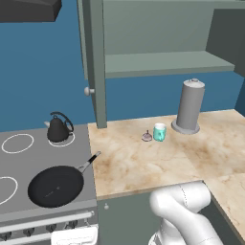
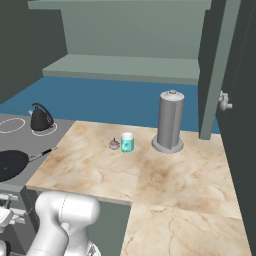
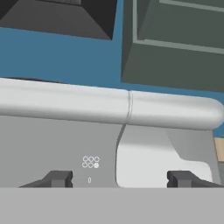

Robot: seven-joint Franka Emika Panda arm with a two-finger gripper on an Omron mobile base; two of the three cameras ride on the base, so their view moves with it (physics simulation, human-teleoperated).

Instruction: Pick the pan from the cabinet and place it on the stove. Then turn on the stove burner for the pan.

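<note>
Left base view: pan (image 1: 56,185) sits on the stove (image 1: 28,165) front burner ring, handle pointing toward the marble worktop (image 1: 158,155); kettle (image 1: 59,128) on a back ring. Cabinet (image 1: 158,43) door open.

Right base view: pan (image 2: 10,164) at the left edge, on the stove.

Hand view: fingers (image 3: 120,179) spread apart, nothing between them, close against the stove's front panel with its pale bar (image 3: 105,105). Only a sliver of the pan's rim in frame here.
</note>
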